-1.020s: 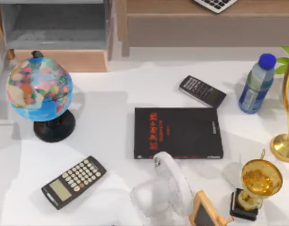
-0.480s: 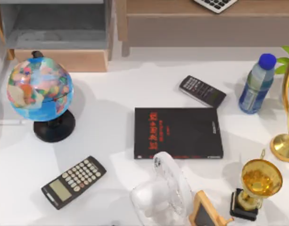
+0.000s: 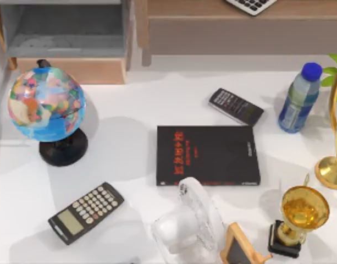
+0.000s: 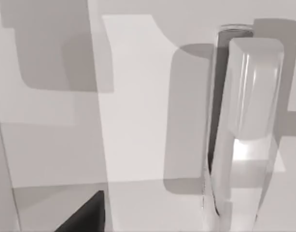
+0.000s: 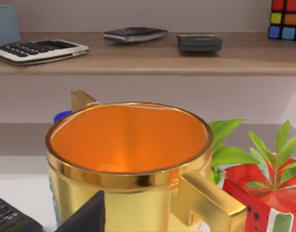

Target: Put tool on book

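The black book (image 3: 208, 155) with red characters lies flat in the middle of the table. A dark calculator (image 3: 236, 106) lies just beyond the book's far right corner, apart from it. A second calculator (image 3: 86, 212) with pale keys lies at the front left, well away from the book. Nothing rests on the book. A dark wedge of my left gripper (image 4: 85, 217) shows over white surfaces. A similar wedge of my right gripper (image 5: 87, 217) sits close in front of a gold cup (image 5: 128, 154).
A globe (image 3: 46, 104) stands at the left. A white fan (image 3: 190, 220) sits just in front of the book, with a small framed board (image 3: 239, 247) beside it. A blue bottle (image 3: 299, 98) and gold trophies (image 3: 304, 212) crowd the right side. A wooden shelf (image 3: 223, 16) runs along the back.
No object on the table has moved. The grey shadows over the table's left and front-left parts have shifted.
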Controlling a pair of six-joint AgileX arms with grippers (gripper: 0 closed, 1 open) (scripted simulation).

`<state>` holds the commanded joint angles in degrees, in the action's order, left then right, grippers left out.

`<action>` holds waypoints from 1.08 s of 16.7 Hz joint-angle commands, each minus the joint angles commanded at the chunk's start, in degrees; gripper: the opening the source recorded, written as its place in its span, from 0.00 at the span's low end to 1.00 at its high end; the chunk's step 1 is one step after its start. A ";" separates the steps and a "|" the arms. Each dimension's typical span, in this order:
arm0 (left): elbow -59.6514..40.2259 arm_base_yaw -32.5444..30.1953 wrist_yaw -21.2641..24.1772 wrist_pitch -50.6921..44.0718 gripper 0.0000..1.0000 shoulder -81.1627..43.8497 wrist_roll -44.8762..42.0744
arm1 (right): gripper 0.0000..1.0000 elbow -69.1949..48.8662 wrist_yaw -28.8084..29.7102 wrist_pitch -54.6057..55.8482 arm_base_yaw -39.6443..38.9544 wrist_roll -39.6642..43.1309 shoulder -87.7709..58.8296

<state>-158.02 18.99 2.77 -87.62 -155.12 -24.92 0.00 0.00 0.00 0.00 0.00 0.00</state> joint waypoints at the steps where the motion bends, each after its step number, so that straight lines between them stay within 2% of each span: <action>1: 0.00 0.00 0.00 0.00 1.00 0.00 0.00 | 1.00 0.00 0.00 0.00 0.00 0.00 0.00; 10: 6.78 0.44 -0.08 3.20 1.00 3.44 -0.39 | 1.00 0.00 0.00 0.00 0.00 0.00 0.00; 18: 16.62 0.22 0.02 13.22 1.00 3.42 -0.15 | 1.00 0.00 0.00 0.00 0.00 0.00 0.00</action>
<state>-141.41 19.21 2.80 -74.40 -151.70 -25.07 0.00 0.00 0.00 0.00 0.00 0.00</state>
